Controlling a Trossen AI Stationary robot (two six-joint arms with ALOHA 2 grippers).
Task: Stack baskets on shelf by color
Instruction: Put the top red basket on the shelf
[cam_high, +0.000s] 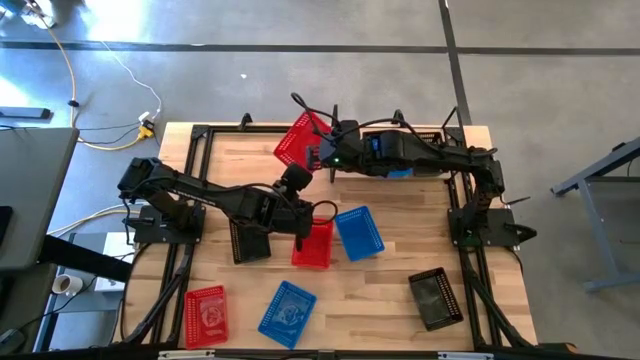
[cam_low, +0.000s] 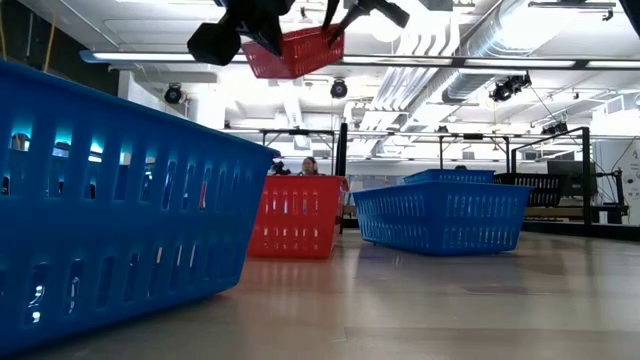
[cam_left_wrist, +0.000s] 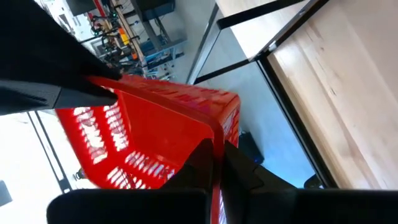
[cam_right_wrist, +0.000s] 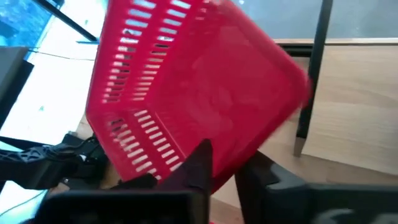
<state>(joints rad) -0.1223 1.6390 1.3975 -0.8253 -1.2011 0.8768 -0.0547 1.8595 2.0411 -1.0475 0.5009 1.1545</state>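
Both grippers clamp the same red perforated plastic basket; no readable writing.
Right gripper (cam_high: 322, 152) is closed on the rim of a lifted, tilted red basket (cam_high: 301, 141) near the table's far edge. Left gripper (cam_high: 300, 241) is fully closed on the rim of the same basket; another red perforated basket (cam_high: 313, 245) sits mid-table beside a blue perforated basket (cam_high: 359, 232). More baskets: red (cam_high: 206, 315), blue (cam_high: 287, 311), black (cam_high: 436, 298) near the front edge.

Bright overhead lamps glare off the floor (cam_high: 300, 40); the lifted red basket (cam_right_wrist: 193, 93) is motion-blurred.
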